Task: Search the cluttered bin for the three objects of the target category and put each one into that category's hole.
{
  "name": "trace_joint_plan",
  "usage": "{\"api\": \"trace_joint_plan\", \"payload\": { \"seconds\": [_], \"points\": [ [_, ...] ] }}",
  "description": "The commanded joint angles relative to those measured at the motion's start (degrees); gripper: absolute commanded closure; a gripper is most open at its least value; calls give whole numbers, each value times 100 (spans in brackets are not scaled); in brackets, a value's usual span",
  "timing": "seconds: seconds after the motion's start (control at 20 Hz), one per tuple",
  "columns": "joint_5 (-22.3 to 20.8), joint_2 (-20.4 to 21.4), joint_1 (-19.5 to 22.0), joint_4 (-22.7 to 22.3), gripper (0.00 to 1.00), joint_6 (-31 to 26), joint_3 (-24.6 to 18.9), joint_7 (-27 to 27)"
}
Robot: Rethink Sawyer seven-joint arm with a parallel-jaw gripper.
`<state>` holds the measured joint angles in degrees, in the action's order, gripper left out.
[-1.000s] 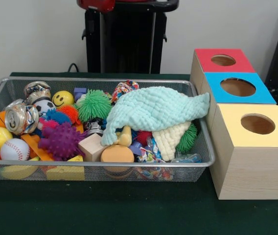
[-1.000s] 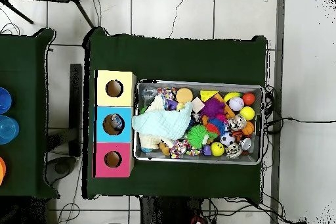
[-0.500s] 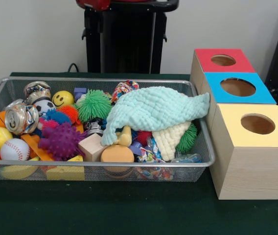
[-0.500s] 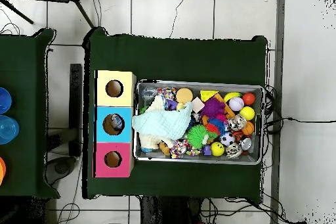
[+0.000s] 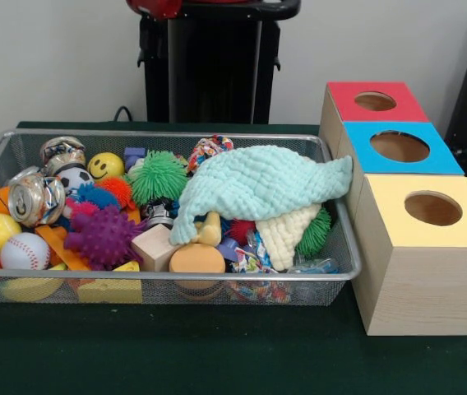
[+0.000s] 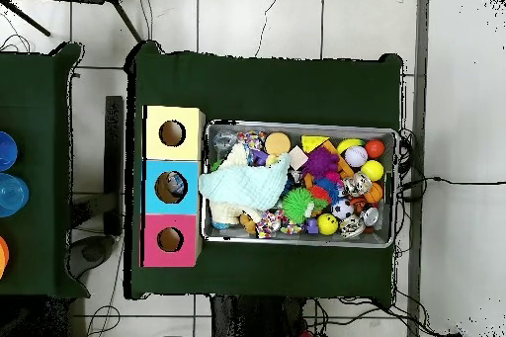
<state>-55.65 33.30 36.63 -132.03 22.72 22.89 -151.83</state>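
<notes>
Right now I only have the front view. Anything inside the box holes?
Observer: Overhead shows something pale down the hole of the blue box; can't tell what it is.
Operator: Red and yellow?
Observer: From above, the holes in the red box and yellow box are just dark, nothing showing.
Operator: Gripper over the bin?
Observer: No. Overhead shows nothing above the bin; the gripper is behind it, at the top edge of the front view.
</notes>
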Motion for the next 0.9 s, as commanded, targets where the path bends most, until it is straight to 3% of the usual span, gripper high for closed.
{"api": "trace_joint_plan", "payload": {
  "seconds": [0.05, 0.2, 0.3, 0.4, 0.5, 0.65, 0.9],
  "points": [
    [573, -71, 51, 82, 0, -77, -253, -596],
    [1599, -284, -523, -228, 0, 654, -380, -1059],
    [2018, -588, -863, -372, 0, 994, -686, -1246],
    [2799, -1083, -1805, -286, 0, 1147, -310, -1201],
    [3474, -1312, -2299, -361, 0, 1700, -207, -1336],
    [3730, -1124, -2619, -469, 0, 1401, -301, -1268],
    [3817, -965, -2692, -580, 0, 1092, -472, -1115]
  ]
}}
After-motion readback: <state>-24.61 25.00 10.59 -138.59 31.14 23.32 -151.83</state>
